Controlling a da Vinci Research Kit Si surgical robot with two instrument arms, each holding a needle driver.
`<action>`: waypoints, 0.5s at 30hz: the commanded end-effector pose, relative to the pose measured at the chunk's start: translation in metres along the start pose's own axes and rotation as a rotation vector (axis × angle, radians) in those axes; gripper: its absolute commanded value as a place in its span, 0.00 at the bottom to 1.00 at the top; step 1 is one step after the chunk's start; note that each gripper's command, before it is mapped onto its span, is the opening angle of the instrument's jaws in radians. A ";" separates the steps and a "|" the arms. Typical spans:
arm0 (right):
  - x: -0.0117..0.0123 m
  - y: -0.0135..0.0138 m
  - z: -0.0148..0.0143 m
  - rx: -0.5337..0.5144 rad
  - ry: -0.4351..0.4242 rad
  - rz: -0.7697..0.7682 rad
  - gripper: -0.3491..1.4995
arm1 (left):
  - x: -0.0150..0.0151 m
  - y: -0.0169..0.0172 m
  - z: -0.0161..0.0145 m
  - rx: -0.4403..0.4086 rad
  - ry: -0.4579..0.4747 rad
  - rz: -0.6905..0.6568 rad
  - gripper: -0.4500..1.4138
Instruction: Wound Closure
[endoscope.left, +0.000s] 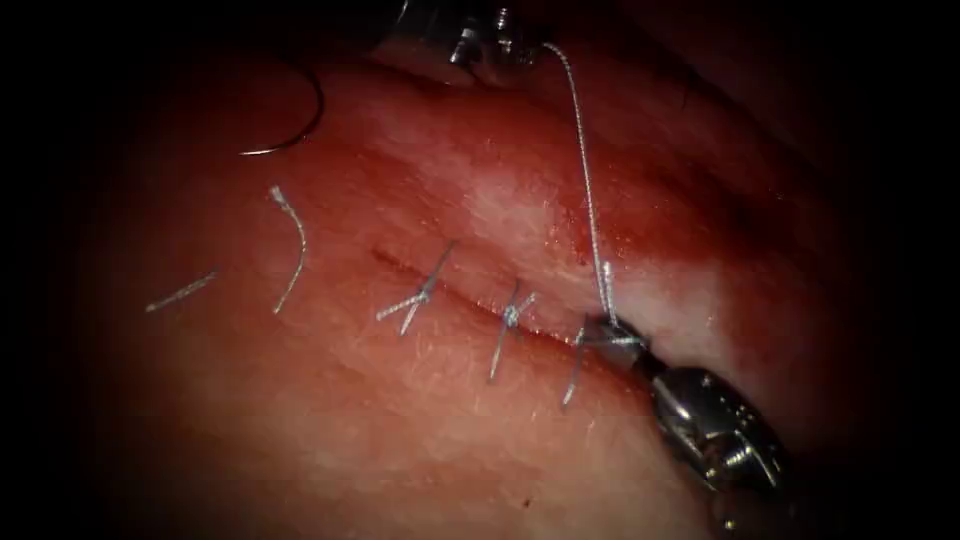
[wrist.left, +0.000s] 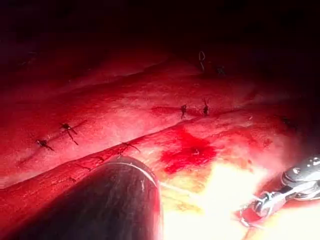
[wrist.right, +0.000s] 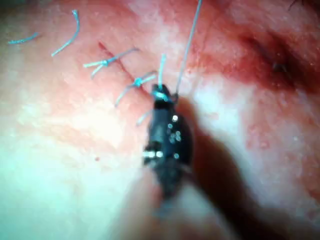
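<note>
1. While the thread (endoscope.left: 585, 190) runs taut between both tools, the right tool (endoscope.left: 618, 335) has its fingers clamped on it at the cut (endoscope.left: 450, 295)'s right end.
2. Past the cut's far side, the left tool (endoscope.left: 500, 45) grips its other end, I judge.
3. Beyond the cut's left end, the needle (endoscope.left: 295, 130) lies free on the tissue (endoscope.left: 400, 420).
4. That thread looks limp, light and slippery; best gripped close to the knot.

Short loose threads (endoscope.left: 585, 180) and the needle (endoscope.left: 300, 120) flank open tissue (endoscope.left: 330, 420) left of the cut (endoscope.left: 460, 290).

endoscope looks down from above; wrist views sit close, sharing the cut (endoscope.left: 470, 300).
</note>
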 end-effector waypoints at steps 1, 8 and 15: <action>-0.0012 -0.0007 0.0001 0.015 -0.012 -0.006 0.00 | 0.0004 -0.0002 0.0006 -0.001 0.002 -0.003 0.00; -0.0021 -0.0025 -0.0005 0.085 -0.039 -0.043 0.00 | -0.0002 -0.0019 0.0019 0.000 -0.004 -0.011 0.00; -0.0023 -0.0034 -0.0005 0.158 -0.029 -0.199 0.00 | -0.0008 -0.0035 0.0033 0.020 -0.008 -0.019 0.00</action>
